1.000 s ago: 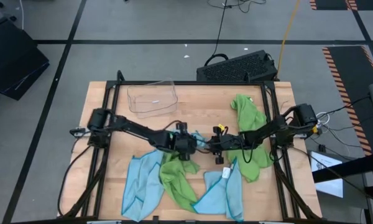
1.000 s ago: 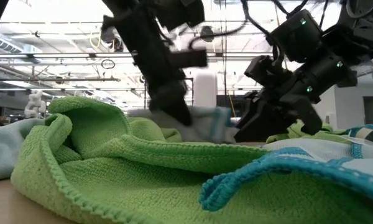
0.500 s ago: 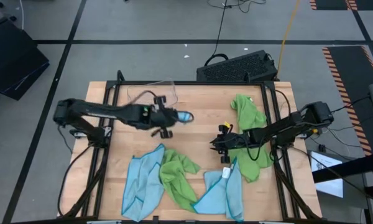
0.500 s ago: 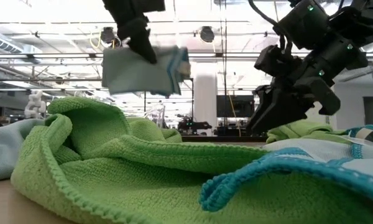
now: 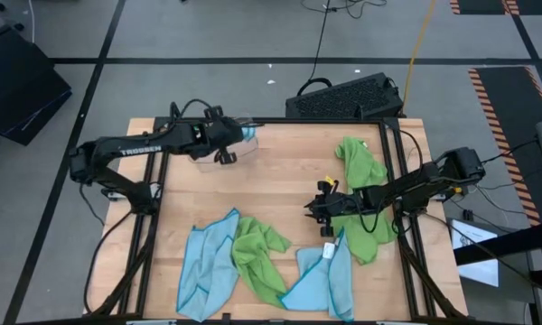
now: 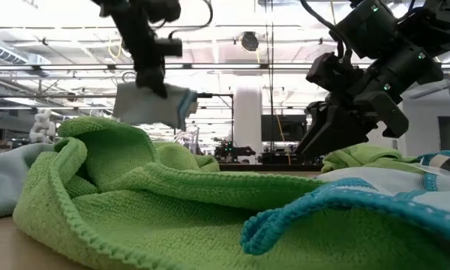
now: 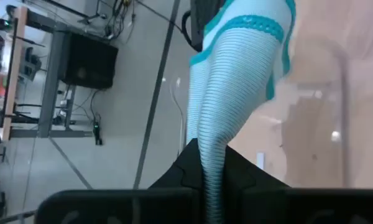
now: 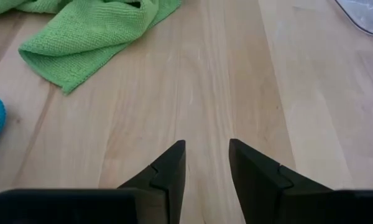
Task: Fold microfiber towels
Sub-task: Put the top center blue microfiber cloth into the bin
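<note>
My left gripper is shut on a folded light blue towel, held above the clear plastic tray at the table's far left. In the low view the towel hangs under that gripper. My right gripper stands open at mid-table, just above bare wood, with nothing between its fingers. Unfolded towels lie crumpled along the near edge: a light blue one, a lime green one and a light blue one with a white tag. Another green towel lies at the right. My left gripper pinches the folded blue towel between its two fingers at one end of the fold, several layers thick. The fingers slant down toward the table's right side. The towel is lifted clear; its free end with the teal hem reaches past the fingers above the tray.
A black box lies beyond the far edge. Black frame rails run along the table's left side and right side. Bare wood spans the middle between tray and right green towel.
My left gripper has risen from mid-table and swung toward the far left with the folded blue towel, which is now lifted clear above the tray. My right gripper has let go of that towel, drawn back slightly toward the right and risen a little.
</note>
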